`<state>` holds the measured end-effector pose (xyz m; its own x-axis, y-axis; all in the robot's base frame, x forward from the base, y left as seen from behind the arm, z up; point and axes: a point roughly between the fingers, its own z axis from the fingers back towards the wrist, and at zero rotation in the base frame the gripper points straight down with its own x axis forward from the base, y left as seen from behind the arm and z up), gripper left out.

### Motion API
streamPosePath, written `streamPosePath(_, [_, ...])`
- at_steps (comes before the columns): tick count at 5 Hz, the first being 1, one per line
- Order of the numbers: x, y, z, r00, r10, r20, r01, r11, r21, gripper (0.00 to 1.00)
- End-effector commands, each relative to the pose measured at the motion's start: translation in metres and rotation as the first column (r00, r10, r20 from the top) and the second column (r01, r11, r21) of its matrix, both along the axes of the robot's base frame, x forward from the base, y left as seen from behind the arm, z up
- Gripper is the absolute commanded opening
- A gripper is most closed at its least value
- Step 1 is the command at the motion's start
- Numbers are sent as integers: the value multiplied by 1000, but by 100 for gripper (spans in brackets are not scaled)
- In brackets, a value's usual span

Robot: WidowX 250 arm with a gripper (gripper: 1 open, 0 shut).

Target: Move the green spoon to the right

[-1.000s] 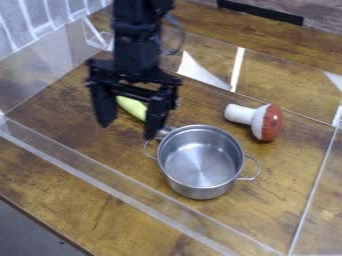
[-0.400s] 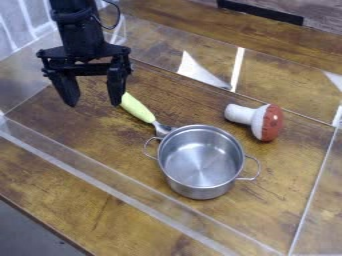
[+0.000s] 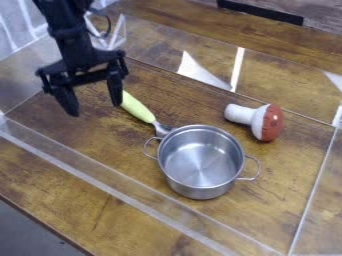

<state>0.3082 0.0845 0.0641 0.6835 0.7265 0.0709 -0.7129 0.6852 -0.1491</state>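
Our gripper [image 3: 88, 98] spread, nothing pinched, left of green spoon [image 3: 138, 109]. Spoon lies on table [image 3: 83, 166], metal end by steel pot [image 3: 201, 161]. Likely light, stiff, smooth; we should take mid-handle, squarely across, lest it roll.

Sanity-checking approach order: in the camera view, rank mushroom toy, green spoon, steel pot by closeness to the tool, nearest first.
From the tool:
1. Green spoon: just beside it, to its right in the image.
2. Steel pot: lower right, beyond the spoon.
3. Mushroom toy: far right.
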Motion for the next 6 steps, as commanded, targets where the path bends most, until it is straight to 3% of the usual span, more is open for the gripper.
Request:
streamPosePath(1, [11, 5, 6, 978, 201, 51, -199, 980, -30, 100])
streamPosePath(2, [23, 7, 5, 940, 338, 56, -334, 940, -68, 100])
streamPosePath(3, [37, 10, 6, 919, 389, 56, -384, 919, -91, 100])
streamPosePath(4, [47, 9, 5, 909, 413, 47, -407, 908, -100, 100])
streamPosePath(6, [66, 0, -18, 876, 482, 30, -477, 873, -101, 100])
